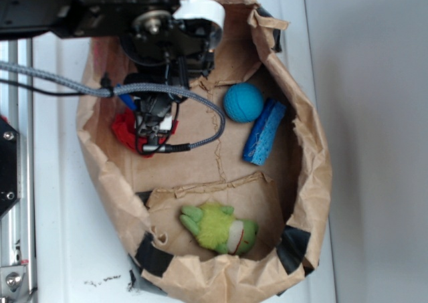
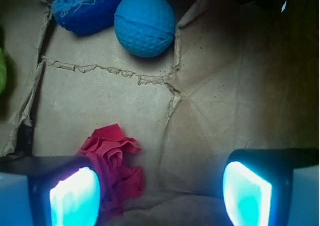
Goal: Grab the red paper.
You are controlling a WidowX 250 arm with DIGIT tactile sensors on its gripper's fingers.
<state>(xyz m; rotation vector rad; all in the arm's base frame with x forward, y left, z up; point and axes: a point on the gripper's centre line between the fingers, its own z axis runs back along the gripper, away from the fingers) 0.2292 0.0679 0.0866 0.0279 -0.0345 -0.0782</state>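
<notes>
And here is the gripper low inside the brown paper bag, its jaws spread wide with nothing between them, the two glowing pads standing well apart in the wrist view. The red paper lies on the bag floor, off toward the left-hand pad in that view and partly tucked beside it rather than centred in the gap; from the exterior camera only a red edge of it peeks out from under the arm. By the look of it this is a light, crumpled wad, all ridges and folds, so it should squash readily and weigh next to nothing. I judge it springy rather than stiff, likely to give under the pads and perhaps skid on the bag floor if nudged from one side. The best hold looks to be across its bulky middle, where the creases bunch thickest, not on a loose outer flap that could tear or slip free. To get there the jaws seem to need a shift toward the wad so it sits between both pads. The blue ball and the blue sponge sit close together at the far side, and the green plush toy lies clear at the other end.
</notes>
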